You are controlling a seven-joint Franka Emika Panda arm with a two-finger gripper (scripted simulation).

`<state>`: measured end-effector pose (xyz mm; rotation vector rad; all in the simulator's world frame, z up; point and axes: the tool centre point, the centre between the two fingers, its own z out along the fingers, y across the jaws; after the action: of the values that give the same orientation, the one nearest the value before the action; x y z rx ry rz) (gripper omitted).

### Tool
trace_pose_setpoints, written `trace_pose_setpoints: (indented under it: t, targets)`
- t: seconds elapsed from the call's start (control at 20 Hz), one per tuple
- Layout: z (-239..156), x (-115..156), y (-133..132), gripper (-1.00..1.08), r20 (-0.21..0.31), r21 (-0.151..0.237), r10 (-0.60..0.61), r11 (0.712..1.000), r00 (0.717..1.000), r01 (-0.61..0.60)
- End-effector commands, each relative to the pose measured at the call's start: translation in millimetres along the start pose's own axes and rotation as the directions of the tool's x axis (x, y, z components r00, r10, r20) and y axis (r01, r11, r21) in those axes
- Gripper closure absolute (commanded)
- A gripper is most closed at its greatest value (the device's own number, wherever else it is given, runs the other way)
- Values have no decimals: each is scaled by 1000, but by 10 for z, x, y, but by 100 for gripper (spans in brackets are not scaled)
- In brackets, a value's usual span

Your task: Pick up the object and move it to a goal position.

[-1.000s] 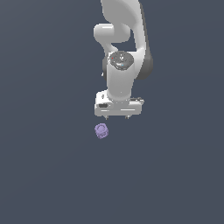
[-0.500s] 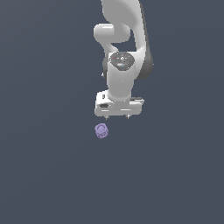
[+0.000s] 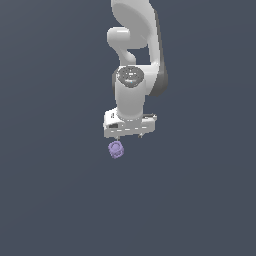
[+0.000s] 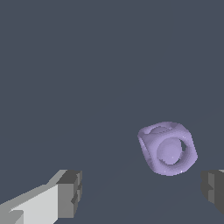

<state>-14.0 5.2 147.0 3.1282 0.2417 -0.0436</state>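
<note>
The object [image 3: 116,149] is a small pale purple lumpy cube with a ring-like face, lying on the dark grey floor. My white gripper [image 3: 129,136] hangs pointing down just above it and slightly to the exterior view's right. The wrist view shows the object [image 4: 167,148] lying apart from both dark fingertips [image 4: 70,192], nearer one finger than the other. The gripper [image 4: 142,192] is open and empty.
A plain dark grey surface [image 3: 60,200] fills both views. The white arm [image 3: 135,45] rises behind the gripper toward the top of the exterior view.
The gripper has come down a little toward the object and turned slightly. The object has not moved.
</note>
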Motion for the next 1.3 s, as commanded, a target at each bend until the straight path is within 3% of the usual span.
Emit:
trace_pose_setpoints:
  t: [0.0, 0.65, 1.25]
  targets:
    - [73, -6, 83, -92, -3, 0, -38, 999, 999, 38]
    - [466, -70, 518, -92, -22, -4, -247, 969, 969, 247]
    - [572, -100, 633, -92, -26, -7, -301, 954, 953, 301]
